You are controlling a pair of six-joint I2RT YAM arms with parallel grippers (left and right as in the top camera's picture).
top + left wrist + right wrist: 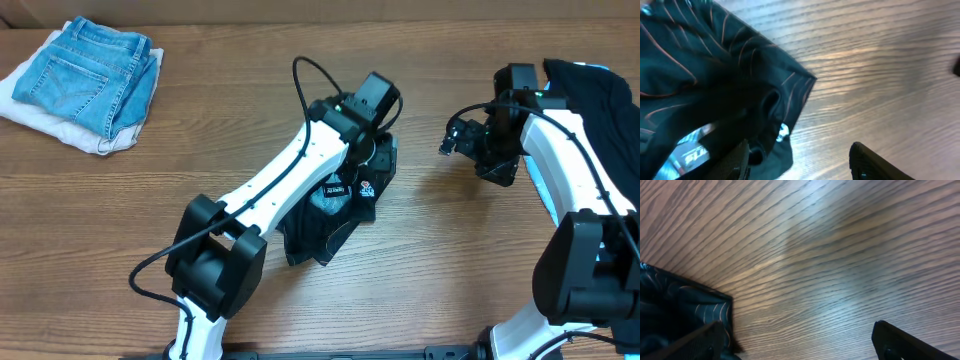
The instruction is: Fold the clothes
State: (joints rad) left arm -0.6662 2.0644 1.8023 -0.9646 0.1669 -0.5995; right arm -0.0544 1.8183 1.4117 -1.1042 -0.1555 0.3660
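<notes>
The black jersey (335, 215) with thin orange lines and small logos lies crumpled and bunched at the table's middle. My left gripper (378, 140) hangs over its far right edge. In the left wrist view the gripper (800, 167) is open, its left finger over the jersey (715, 85) and its right finger over bare wood. My right gripper (452, 138) is open and empty, just right of the jersey. In the right wrist view the gripper (800, 345) spans bare table, with a jersey corner (680, 307) by its left finger.
Folded blue jeans (90, 75) lie on a white cloth (30, 115) at the back left. A plain black garment (600, 95) lies at the back right, partly under my right arm. The table (120, 220) is wood.
</notes>
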